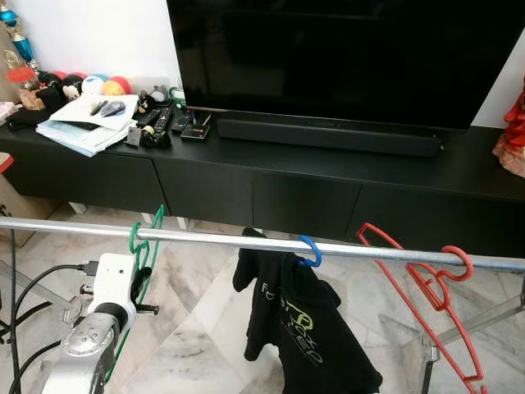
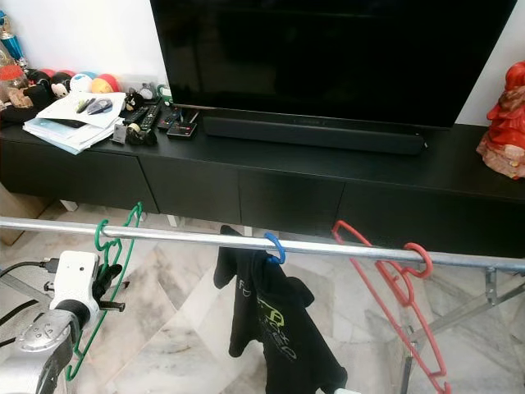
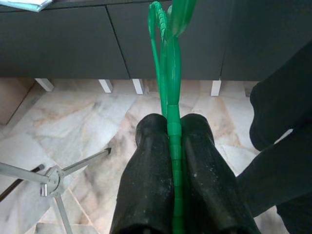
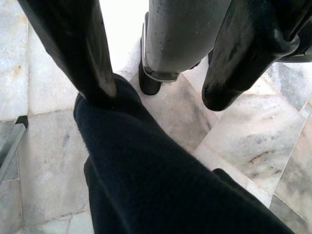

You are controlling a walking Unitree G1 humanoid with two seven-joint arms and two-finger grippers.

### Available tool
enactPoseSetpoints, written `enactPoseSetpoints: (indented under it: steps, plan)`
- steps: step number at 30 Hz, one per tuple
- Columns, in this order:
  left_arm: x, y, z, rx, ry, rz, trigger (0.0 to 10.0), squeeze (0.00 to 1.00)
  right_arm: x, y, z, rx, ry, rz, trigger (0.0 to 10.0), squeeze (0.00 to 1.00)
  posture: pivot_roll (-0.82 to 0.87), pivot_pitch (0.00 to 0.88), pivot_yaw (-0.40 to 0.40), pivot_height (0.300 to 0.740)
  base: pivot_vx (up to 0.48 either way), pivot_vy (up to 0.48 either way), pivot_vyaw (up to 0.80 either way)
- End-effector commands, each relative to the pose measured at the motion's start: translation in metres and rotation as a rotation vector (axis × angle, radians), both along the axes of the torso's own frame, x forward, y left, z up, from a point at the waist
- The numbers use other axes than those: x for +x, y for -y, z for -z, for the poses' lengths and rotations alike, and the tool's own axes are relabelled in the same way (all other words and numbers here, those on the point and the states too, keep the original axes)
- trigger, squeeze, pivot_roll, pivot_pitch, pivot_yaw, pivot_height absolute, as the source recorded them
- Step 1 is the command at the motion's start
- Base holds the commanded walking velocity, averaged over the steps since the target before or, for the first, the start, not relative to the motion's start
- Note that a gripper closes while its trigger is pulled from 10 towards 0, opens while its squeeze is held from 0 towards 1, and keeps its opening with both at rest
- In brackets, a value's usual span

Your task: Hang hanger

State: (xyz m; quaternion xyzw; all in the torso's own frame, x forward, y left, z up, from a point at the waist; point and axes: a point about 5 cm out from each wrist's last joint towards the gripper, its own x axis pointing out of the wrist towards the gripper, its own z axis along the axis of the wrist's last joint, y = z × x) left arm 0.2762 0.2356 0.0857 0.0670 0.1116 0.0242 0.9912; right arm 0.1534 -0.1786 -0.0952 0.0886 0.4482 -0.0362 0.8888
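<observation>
Green hanger [image 1: 144, 246]: hook over the rail [image 1: 246, 240] at your ten o'clock; left gripper [image 3: 174, 146] jaws pinched tight on its frame; confirm the hook seats fully, then release slowly; right gripper [image 4: 161, 73] jaws apart, empty, above black fabric [image 4: 161, 185].

On one metal rail [image 1: 246, 240] hang three hangers, one green [image 1: 146, 246], one blue [image 1: 309, 249] carrying one black shirt [image 1: 299, 328], one red [image 1: 426, 287], before one television [image 1: 344, 57] and one soundbar [image 1: 328, 135].
</observation>
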Motion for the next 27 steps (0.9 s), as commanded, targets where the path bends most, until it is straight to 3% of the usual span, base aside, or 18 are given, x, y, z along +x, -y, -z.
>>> enactPoseSetpoints:
  steps: [1,2,15,27]
  plan:
    - [-0.010,-0.004,0.023,-0.020,-0.097,-0.032,10.0,0.93,-0.004,0.000,0.002,-0.001,-0.012,0.001,10.0,0.00,0.03,0.112,-0.009,0.740,0.000,0.000,0.00]
    - [-0.011,-0.004,0.023,-0.019,-0.096,-0.032,10.0,1.00,-0.004,0.000,0.002,-0.001,-0.012,0.000,10.0,0.00,0.03,0.112,-0.009,0.740,0.000,0.000,0.00]
    - [-0.012,-0.001,0.009,-0.029,0.028,-0.002,10.0,1.00,0.000,-0.001,0.000,0.002,0.004,-0.004,10.0,0.00,0.03,0.113,-0.009,0.740,0.000,0.000,0.00]
    - [-0.045,-0.004,0.005,-0.050,0.064,-0.008,10.0,0.99,-0.002,0.000,0.001,0.002,-0.005,-0.009,10.0,0.00,0.04,0.111,-0.007,0.740,0.000,0.000,0.00]
